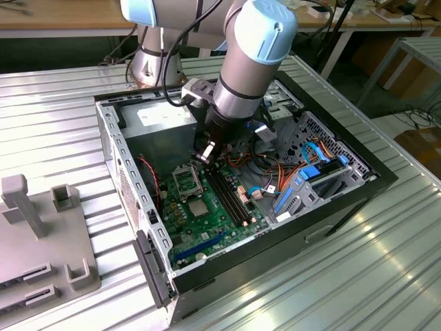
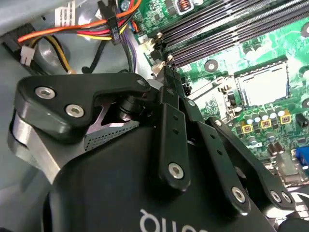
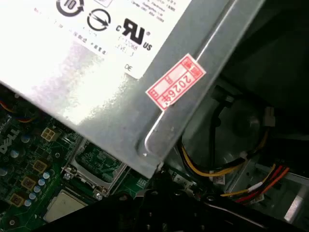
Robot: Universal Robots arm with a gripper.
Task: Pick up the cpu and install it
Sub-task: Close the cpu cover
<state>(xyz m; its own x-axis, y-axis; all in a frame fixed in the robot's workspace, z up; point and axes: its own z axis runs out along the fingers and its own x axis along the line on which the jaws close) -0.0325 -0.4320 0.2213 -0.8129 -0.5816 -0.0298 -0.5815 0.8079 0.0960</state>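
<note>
Scene: an open computer case [image 1: 324, 200] lies on a ribbed metal counter [image 1: 62, 124], its green motherboard [image 1: 207, 221] facing up.
Arm: in the exterior view the arm reaches down into the case from the far side, its wrist above the motherboard's far end.
End effector: in the exterior view the end effector [image 1: 205, 153] hangs just above the board, near the socket's open metal frame; in the second wrist view its black linkage body [image 2: 183, 159] covers the near part of the frame, and the fingers are shut and hold nothing.
Cpu: in the exterior view the cpu [image 1: 199, 208] lies flat on the motherboard, in the socket, just nearer than its open metal frame; in the second wrist view a silver square [image 2: 263, 83] sits in a frame beyond the linkage, apart from it; in the first wrist view a pale square corner [image 3: 65, 203] shows beside a metal-framed opening [image 3: 94, 164].
Power supply: the grey metal box with a white label [image 3: 120, 63] looms over the board in the first wrist view; in the exterior view it sits at the case's far left [image 1: 158, 118].
Cables: orange, yellow and red wires [image 3: 231, 174] run beside the box in the first wrist view; the second wrist view shows a similar bundle [image 2: 82, 31] and long memory slots [image 2: 227, 24].
Fixture: a grey block with slots [image 1: 41, 234] rests on the counter at the exterior view's left, well apart from the case.
</note>
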